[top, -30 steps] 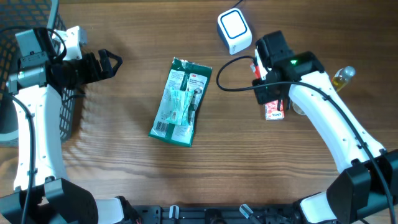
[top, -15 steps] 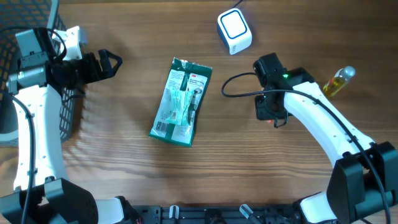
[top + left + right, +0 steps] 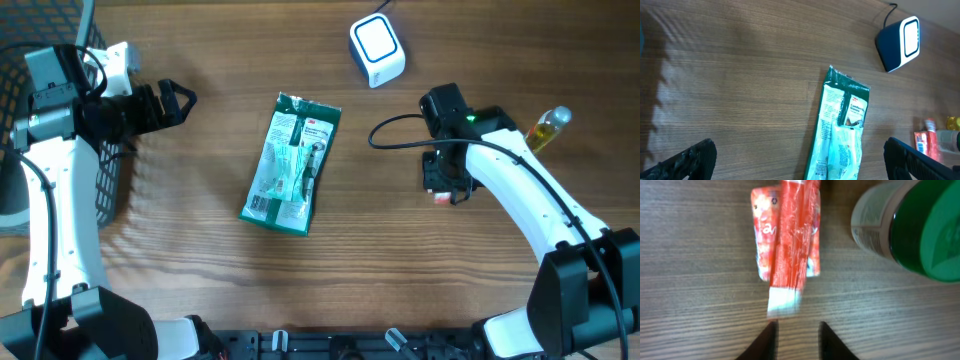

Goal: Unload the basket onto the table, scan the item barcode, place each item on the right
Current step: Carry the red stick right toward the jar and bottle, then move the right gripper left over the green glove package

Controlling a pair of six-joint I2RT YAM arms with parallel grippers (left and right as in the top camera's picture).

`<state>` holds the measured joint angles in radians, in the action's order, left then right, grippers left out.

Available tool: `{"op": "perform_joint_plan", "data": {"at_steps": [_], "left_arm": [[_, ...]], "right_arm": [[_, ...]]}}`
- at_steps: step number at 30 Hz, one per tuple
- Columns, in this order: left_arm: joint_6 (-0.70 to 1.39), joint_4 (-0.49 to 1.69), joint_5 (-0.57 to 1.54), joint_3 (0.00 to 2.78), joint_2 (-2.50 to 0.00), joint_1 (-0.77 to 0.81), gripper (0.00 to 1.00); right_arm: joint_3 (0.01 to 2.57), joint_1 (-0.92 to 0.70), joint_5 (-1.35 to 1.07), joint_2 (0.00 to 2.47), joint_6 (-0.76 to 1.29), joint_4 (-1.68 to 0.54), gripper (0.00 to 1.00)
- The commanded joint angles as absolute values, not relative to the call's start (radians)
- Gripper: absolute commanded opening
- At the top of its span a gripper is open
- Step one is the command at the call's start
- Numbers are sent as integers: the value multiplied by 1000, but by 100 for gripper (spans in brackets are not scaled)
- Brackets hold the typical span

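Red and flat, a small packet (image 3: 790, 240) lies on the wooden table (image 3: 400, 280) just beyond the tips of the right gripper (image 3: 796, 328). Its two fingers stand a little apart with bare wood between them, gripping nothing. In the wrist view the packet's long axis runs straight away from the fingertips, in line with the gap, with its white end nearest them. The fingers would therefore close across its narrow width. It looks slightly blurred, and I cannot tell whether it is one piece or a strip lying on a wider one. Just right of it stands a jar (image 3: 920, 235) with a green lid, close but apart. From above, the gripper covers most of the packet, and only a red corner shows at its near edge. The scanner (image 3: 377, 50), a white box on a cable, sits farther off and to the left of this gripper, much nearer the right arm than the left. A green pack (image 3: 292, 162) lies mid-table, its long axis running near to far with a slight tilt, roughly midway between the arms. The left gripper (image 3: 185, 100) hangs wide open and empty at the far left, beside a grey-green plastic basket (image 3: 112, 185). By my reckoning, any item due for scanning must travel toward that far scanner, and the right arm is better placed to carry it.
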<state>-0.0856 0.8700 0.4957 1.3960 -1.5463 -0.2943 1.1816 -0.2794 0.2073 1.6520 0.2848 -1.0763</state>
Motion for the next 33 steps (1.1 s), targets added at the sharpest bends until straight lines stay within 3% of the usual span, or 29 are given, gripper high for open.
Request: {"op": "perform_joint_plan", "data": {"at_steps": [1,4,11,15,18,24,29,30,33], "left_arm": [[-101,868,504,1401,-1551,-293,100],[-101,868,504,1401,-1551,-293,100],[-101,868,504,1401,-1551,-293,100],[-101,867,504,1401,-1551,-293,100],[-101,867,504,1401,-1551,-293,100],[-101,868,504,1401,-1551,-293,100],[-101,868,504,1401,-1551,-293,100],[-101,868,504,1401,-1551,-293,100],[-101,867,504,1401,-1551,-293,100]], "right_arm": [[1169,-277,228,1661,289,-1093,46],[1169,-277,178,1661,291,-1068,61],[1161,-288,-342,1663,291,-929,62],[1095,-349,-524,1663,361,-731,60],[1031,-422,-529,1665,527,-556,56],[912,-605,-445,1665,637,-287,54],[878,-782,-258,1665,683,-242,54],[878,-812,-221,1665,685,-243,47],[904,-894,-149,1665,673,-242,47]]}}
